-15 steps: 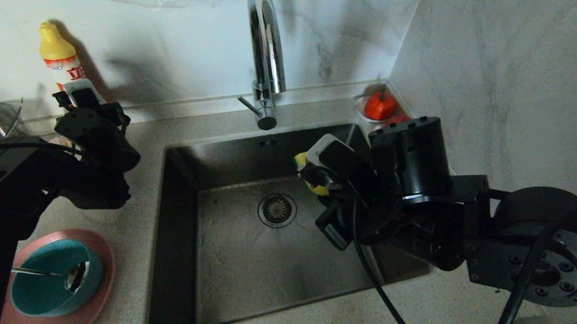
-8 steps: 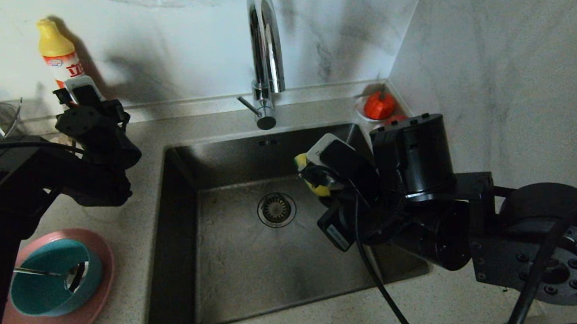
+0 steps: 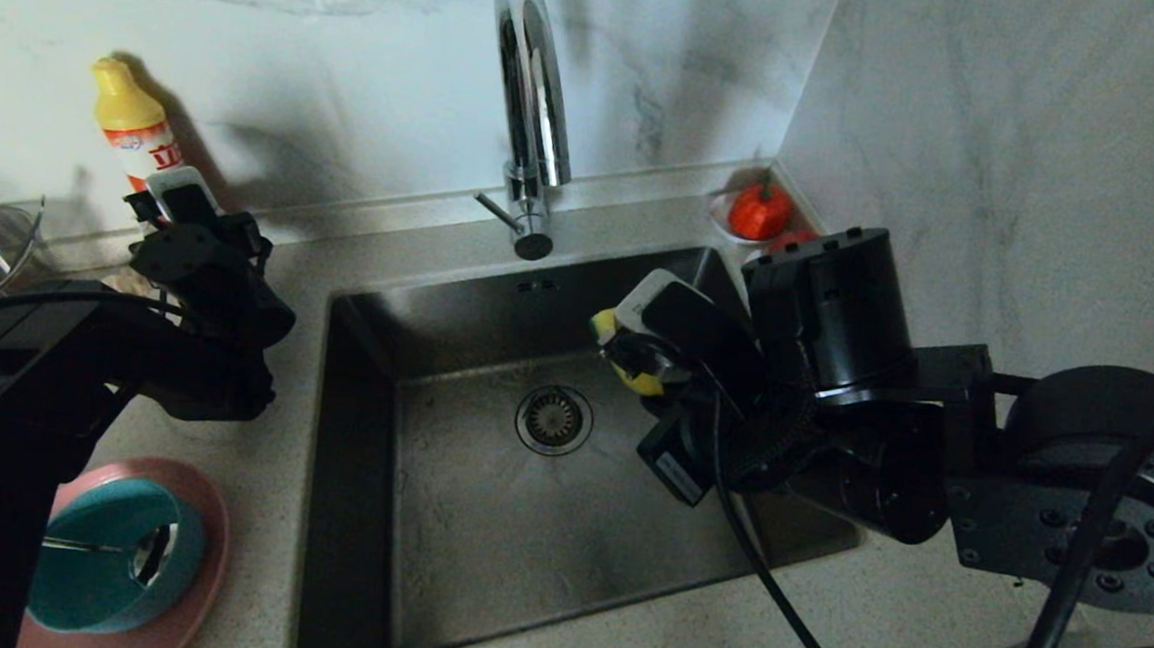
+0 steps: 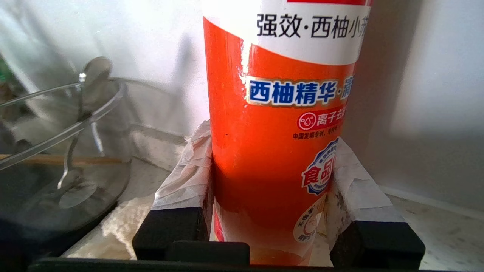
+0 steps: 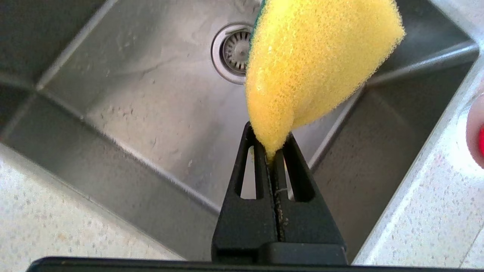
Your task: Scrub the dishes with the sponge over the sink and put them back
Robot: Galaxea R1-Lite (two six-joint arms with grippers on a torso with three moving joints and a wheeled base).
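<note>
My right gripper (image 5: 274,151) is pinched tight on one corner of the sponge (image 5: 317,64), jaws nearly together with the foam crushed thin between them; sponge hangs over the sink (image 3: 483,549), drain strainer (image 5: 232,51) just beyond it. Soft, light, springy stuff, so a corner pinch lets the body flop; a hold nearer the middle would likely scrub stiffer, green scouring layer barely shows at the far edge. My left gripper (image 4: 278,211) sits around the base of an orange detergent bottle (image 4: 280,113), taped fingers (image 4: 189,177) on either side of it and pressed to or just beside the plastic, can't tell firmly whether it's squeezed or only bracketed. Bottle stands upright near the back wall, slick glossy label, probably slippery if wet, best taken low on the body as now. Just beside that gripper, a clear glass pot (image 4: 60,151). Dishes are well behind my left gripper on the table near the front edge: teal bowl (image 3: 111,566) sitting on the pink plate (image 3: 208,542), spoon (image 3: 93,545) lying in the bowl. Plate and bowl look rigid, smooth, maybe breakable; I'd judge the rim is the place to grab. None scrubbed-position yet.
</note>
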